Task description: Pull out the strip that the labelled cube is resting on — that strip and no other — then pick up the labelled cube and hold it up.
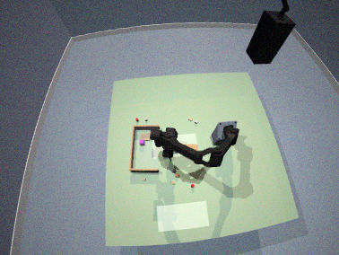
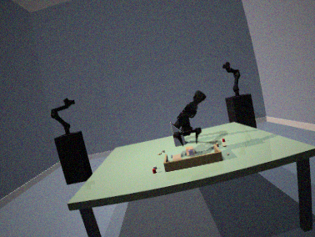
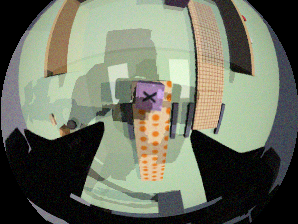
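In the wrist view, the X-marked purple cube point(image 3: 149, 96) sits upper centre, ahead of the open, empty claw point(image 3: 148, 131), atop the orange-dotted strip point(image 3: 153, 145); a grid-patterned strip point(image 3: 207, 75) lies right.

Seen from overhead, a three-sided wooden frame point(image 1: 132, 150) point(image 2: 193, 163) point(image 3: 62, 37) stands toward nine o'clock on the green table point(image 1: 251, 99) point(image 2: 125, 167) point(image 3: 100, 25). Over there a finely checked strip point(image 1: 145, 136) point(image 3: 210, 65) reaches into it, and a magenta cube point(image 1: 142, 142) point(image 3: 176, 2) sits near the strip's far end. A little red piece point(image 1: 137, 119) point(image 2: 154, 170) lies outside, toward ten; another red bit point(image 1: 192, 186) point(image 2: 223, 140) is toward six, with a pale rectangle point(image 1: 183, 216) beyond it.
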`<state>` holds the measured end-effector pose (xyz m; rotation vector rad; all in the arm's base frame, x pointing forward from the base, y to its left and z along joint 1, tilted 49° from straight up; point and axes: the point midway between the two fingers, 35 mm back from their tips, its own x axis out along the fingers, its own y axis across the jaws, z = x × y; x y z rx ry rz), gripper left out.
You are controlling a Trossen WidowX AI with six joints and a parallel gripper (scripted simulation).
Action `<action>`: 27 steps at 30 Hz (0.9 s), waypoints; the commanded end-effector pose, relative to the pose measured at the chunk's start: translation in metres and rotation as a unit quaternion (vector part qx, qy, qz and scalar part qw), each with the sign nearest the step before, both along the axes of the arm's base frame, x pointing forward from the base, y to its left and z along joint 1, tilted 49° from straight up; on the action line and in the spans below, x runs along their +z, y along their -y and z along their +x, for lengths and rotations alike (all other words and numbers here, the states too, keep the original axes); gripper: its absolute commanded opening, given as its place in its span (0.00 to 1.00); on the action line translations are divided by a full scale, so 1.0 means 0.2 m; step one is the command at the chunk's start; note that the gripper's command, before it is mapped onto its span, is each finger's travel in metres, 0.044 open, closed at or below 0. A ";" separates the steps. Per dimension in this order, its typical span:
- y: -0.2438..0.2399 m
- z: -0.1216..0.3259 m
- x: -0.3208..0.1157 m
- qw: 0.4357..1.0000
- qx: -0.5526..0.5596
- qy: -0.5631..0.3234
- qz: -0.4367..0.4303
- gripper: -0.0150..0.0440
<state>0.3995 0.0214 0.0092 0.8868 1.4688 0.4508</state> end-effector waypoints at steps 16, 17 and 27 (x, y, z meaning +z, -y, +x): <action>-0.01 0.14 -0.04 1.000 0.000 0.000 -0.002 0.68; -0.02 0.14 -0.05 1.000 0.000 0.000 -0.002 0.68; -0.08 0.15 -0.10 1.000 0.000 0.000 -0.002 0.68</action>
